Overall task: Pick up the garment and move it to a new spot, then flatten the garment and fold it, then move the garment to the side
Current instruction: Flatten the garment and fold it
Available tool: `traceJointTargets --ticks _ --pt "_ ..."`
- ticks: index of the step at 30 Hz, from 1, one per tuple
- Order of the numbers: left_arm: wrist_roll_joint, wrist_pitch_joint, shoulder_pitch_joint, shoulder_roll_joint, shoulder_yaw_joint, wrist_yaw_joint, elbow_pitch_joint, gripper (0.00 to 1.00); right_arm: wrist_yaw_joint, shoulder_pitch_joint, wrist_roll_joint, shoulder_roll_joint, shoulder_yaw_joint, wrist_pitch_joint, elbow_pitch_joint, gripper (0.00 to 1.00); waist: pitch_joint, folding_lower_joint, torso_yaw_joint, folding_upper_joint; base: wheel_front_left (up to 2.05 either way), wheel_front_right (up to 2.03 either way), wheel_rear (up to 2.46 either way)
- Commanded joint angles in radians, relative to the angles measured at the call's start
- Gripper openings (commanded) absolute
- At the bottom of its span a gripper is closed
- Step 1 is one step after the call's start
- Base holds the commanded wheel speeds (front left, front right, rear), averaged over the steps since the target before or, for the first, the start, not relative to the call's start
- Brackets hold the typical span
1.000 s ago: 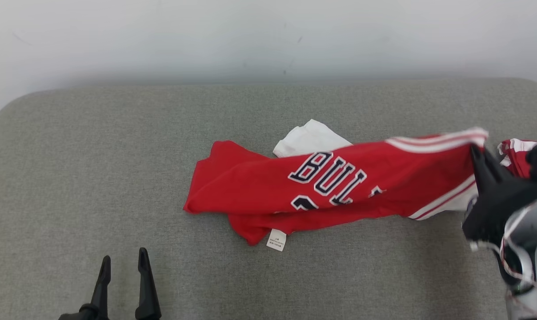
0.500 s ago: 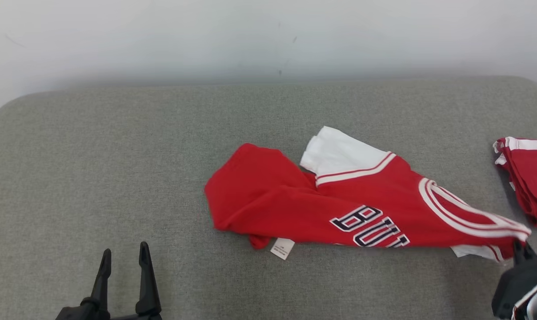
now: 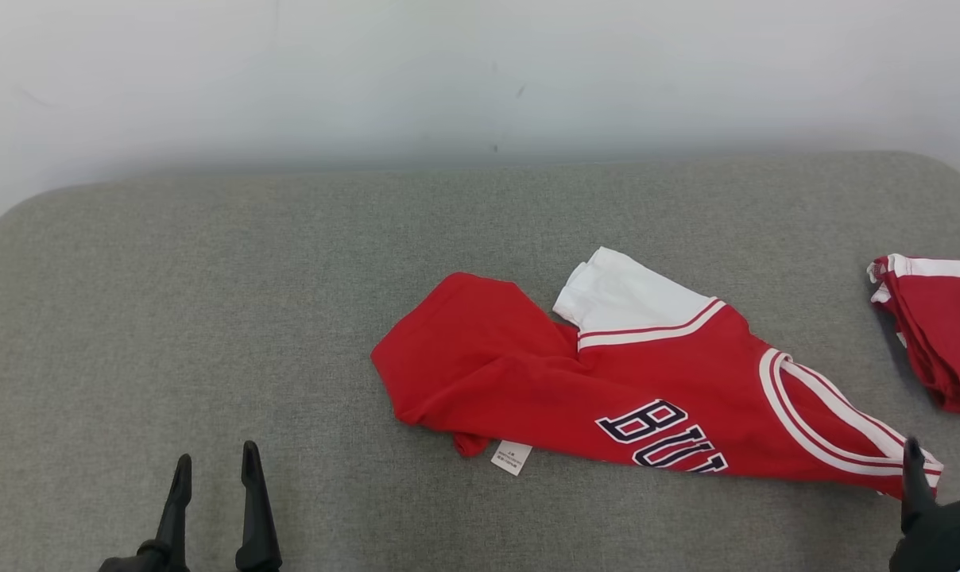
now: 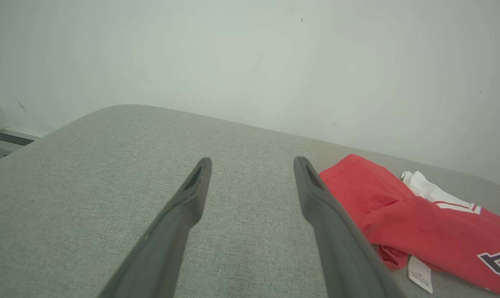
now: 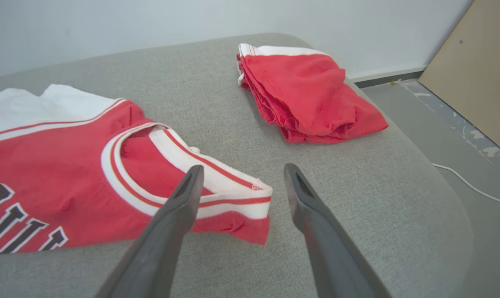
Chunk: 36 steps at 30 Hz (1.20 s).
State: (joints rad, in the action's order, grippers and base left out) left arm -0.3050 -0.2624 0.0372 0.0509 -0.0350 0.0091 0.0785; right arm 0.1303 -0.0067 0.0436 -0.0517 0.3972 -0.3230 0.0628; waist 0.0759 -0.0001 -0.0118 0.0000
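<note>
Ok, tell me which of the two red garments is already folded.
The small red bundle at the right edge of the cushion, stacked in layers. The lettered jersey lies spread out and rumpled.

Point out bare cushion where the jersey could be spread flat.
Widest: cushion's left half, from the left tool up to the wall, left of the jersey. A bare band also runs behind the jersey along the wall. Crowded at right: a narrow gap between jersey collar and the folded red garment, right tool open beside the collar.
</note>
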Motion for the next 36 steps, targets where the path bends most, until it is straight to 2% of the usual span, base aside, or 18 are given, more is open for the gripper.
traceJointTargets --ticks 1,8,12,18,22,27,32,36 --pt "0.005 -0.003 0.014 -0.001 0.003 0.0 0.002 1.0 0.0 0.004 0.035 0.001 -0.013 0.032 -0.036 1.0 -0.006 0.0001 -0.004 0.0 0.0 0.0 0.0" --pt "0.005 -0.003 0.023 -0.001 -0.002 0.0 0.003 1.0 0.0 0.018 0.094 0.002 -0.128 0.122 -0.159 1.0 -0.027 0.0001 -0.004 0.0 0.0 0.0 0.0" --pt "0.007 -0.003 0.032 -0.001 -0.001 0.003 0.002 1.0 0.0 0.031 0.102 0.001 -0.202 0.216 -0.188 1.0 -0.048 0.0001 0.002 0.0 0.0 0.0 0.0" --pt "0.01 -0.003 0.05 -0.001 0.012 0.001 0.006 1.0 0.0 0.077 0.076 0.001 -0.323 0.373 -0.158 1.0 -0.073 0.0001 0.007 0.0 0.0 0.0 0.0" --pt "0.016 -0.003 0.064 -0.001 0.024 -0.009 0.01 1.0 0.0 0.098 0.066 -0.008 -0.351 0.412 -0.095 1.0 -0.083 0.0001 0.005 0.0 0.0 0.0 0.0" --pt "0.017 -0.003 0.072 -0.001 0.025 -0.009 0.012 1.0 0.0 0.074 0.063 -0.027 -0.335 0.38 -0.036 1.0 -0.09 0.0001 0.0 0.0 0.0 0.0 0.0" --pt "0.016 -0.003 0.073 -0.001 0.014 -0.013 0.007 1.0 0.0 -0.019 0.083 -0.083 -0.348 0.274 0.004 1.0 -0.083 0.0001 -0.006 0.0 0.0 0.0 0.0" --pt "0.018 -0.003 0.059 -0.001 -0.001 -0.014 -0.001 1.0 0.0 -0.163 0.115 -0.159 -0.381 0.129 0.058 1.0 -0.061 0.0001 0.004 0.0 0.0 0.0 0.0"
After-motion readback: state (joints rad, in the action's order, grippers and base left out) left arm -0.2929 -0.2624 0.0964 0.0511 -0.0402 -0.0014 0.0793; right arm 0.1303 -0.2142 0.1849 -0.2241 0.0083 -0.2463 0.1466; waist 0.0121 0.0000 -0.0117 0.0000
